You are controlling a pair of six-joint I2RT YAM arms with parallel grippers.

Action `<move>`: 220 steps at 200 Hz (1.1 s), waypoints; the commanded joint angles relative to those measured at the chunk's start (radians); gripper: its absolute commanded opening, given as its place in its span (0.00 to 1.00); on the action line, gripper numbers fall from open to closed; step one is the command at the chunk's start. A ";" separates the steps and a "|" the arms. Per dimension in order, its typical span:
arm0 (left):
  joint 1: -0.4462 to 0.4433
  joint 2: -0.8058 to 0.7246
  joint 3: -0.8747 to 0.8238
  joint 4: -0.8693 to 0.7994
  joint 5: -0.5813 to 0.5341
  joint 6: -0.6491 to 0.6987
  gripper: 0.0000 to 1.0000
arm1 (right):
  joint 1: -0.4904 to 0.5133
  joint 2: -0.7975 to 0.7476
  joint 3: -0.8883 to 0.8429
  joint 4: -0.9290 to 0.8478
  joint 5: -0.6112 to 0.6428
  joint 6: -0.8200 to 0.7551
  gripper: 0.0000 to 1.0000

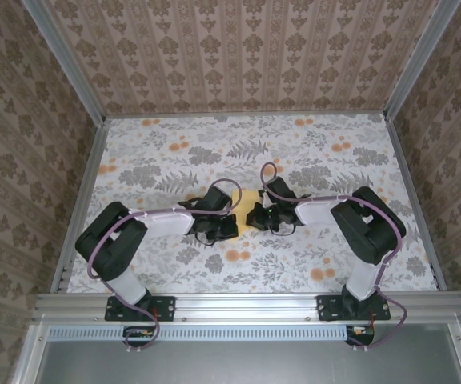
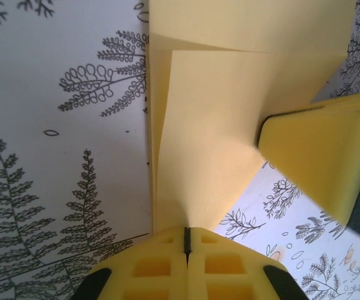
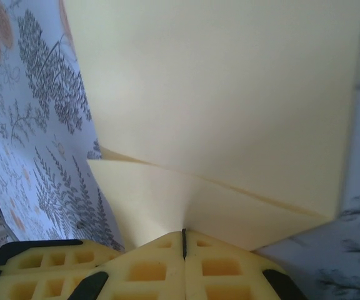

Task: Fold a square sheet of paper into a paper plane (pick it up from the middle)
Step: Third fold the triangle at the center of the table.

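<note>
The square sheet of paper (image 1: 250, 214) is pale yellow and partly folded, and it lies on the middle of the table between both grippers. My left gripper (image 1: 225, 222) is shut and presses down on it near one edge. In the left wrist view the closed jaws (image 2: 186, 232) press on the paper (image 2: 211, 125), which shows a diagonal fold. My right gripper (image 1: 261, 216) is shut and presses along the folded edge. In the right wrist view its jaws (image 3: 184, 235) press on the sheet (image 3: 230, 94), with a folded flap lying over a lower layer.
A floral tablecloth (image 1: 174, 160) with orange blotches covers the table. Patterned walls and aluminium rails (image 1: 246, 304) enclose it. The right gripper's yellow finger (image 2: 317, 162) shows in the left wrist view. The left gripper's fingers (image 3: 42, 265) show at the bottom left of the right wrist view.
</note>
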 commanded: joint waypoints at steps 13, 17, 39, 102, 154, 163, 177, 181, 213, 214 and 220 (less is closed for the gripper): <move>0.003 0.038 -0.038 -0.125 -0.014 -0.004 0.00 | -0.109 0.031 -0.027 -0.014 0.033 -0.057 0.07; 0.003 0.037 -0.037 -0.125 -0.013 -0.005 0.00 | -0.118 0.030 -0.024 -0.020 0.033 -0.062 0.07; 0.004 0.030 -0.036 -0.112 -0.002 0.000 0.00 | -0.136 0.016 0.018 -0.090 0.064 -0.081 0.06; 0.003 -0.034 0.076 -0.130 0.012 0.077 0.00 | -0.134 -0.182 0.021 -0.204 0.171 -0.070 0.13; 0.046 -0.045 0.130 -0.112 -0.065 0.077 0.20 | -0.135 -0.212 -0.016 -0.173 0.098 -0.033 0.40; 0.056 -0.030 0.131 -0.100 -0.065 0.073 0.20 | -0.135 -0.199 -0.012 -0.166 0.068 -0.034 0.42; 0.068 -0.004 0.134 -0.078 -0.048 0.066 0.18 | -0.134 -0.180 -0.006 -0.160 0.039 -0.031 0.43; 0.070 0.003 0.136 -0.074 -0.046 0.065 0.17 | -0.135 -0.175 -0.006 -0.159 0.033 -0.031 0.43; 0.077 0.048 0.144 -0.064 -0.047 0.053 0.11 | -0.132 -0.141 0.009 -0.164 0.014 -0.034 0.43; 0.078 0.050 0.145 -0.064 -0.047 0.053 0.11 | -0.132 -0.140 0.010 -0.165 0.013 -0.035 0.43; 0.078 0.053 0.145 -0.065 -0.049 0.052 0.10 | -0.132 -0.133 0.014 -0.168 0.010 -0.036 0.43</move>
